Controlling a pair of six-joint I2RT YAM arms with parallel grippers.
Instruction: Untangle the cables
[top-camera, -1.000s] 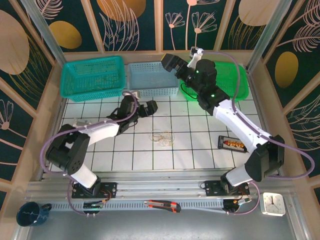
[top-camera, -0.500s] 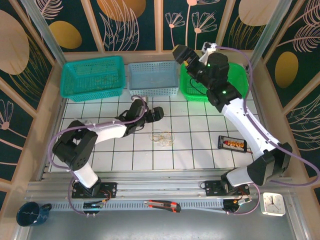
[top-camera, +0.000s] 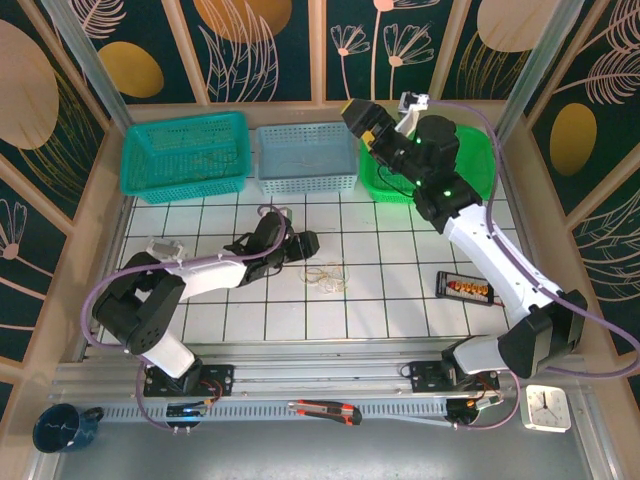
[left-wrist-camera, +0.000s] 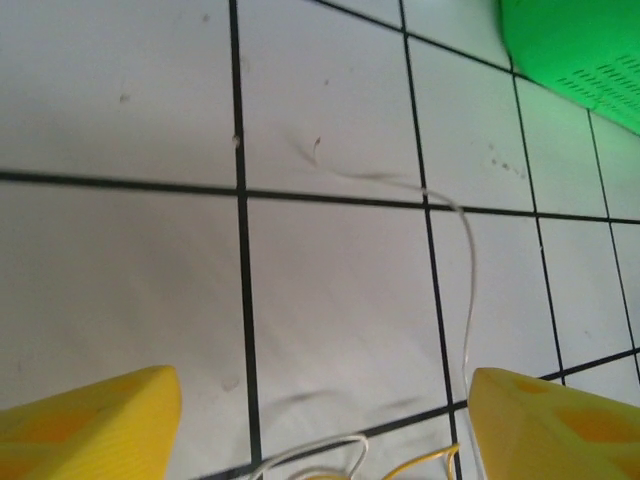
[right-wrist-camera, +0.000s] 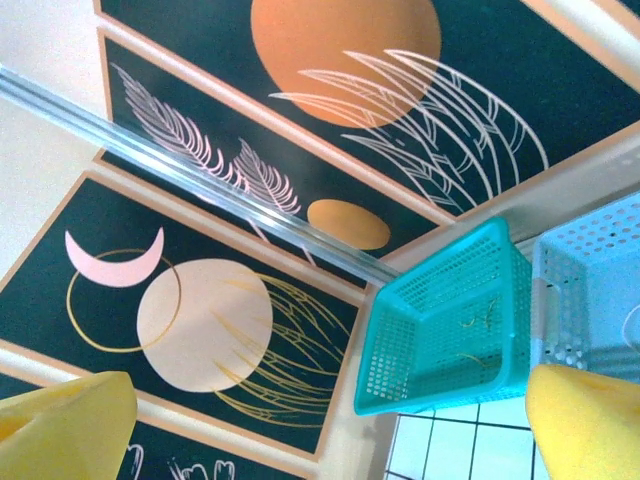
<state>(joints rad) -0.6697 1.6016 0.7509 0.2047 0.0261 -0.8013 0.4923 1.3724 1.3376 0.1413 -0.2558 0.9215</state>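
Both claws gape: with my left claw (top-camera: 303, 243) low beside the cables (top-camera: 325, 275) and my right claw (top-camera: 357, 113) raised, I judge the first grab is in hand, calling for a pinch on one strand.

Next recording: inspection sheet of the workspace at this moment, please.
Surface: white tiled table, black grid lines.
Job's things: cables, thin loops bunched in one tangle mid-table.
Clutter: teal basket, blue basket, green basket along the far edge; black case right of the tangle; box cutter, clock, mug on the near ledge.
End effectors: left end effector low beside the tangle, open, strands between its fingers; right end effector raised near the baskets, open, empty.
Cables: purple arm cables looping off both arms.
Surroundings: dark wall panels with leaf and circle designs.
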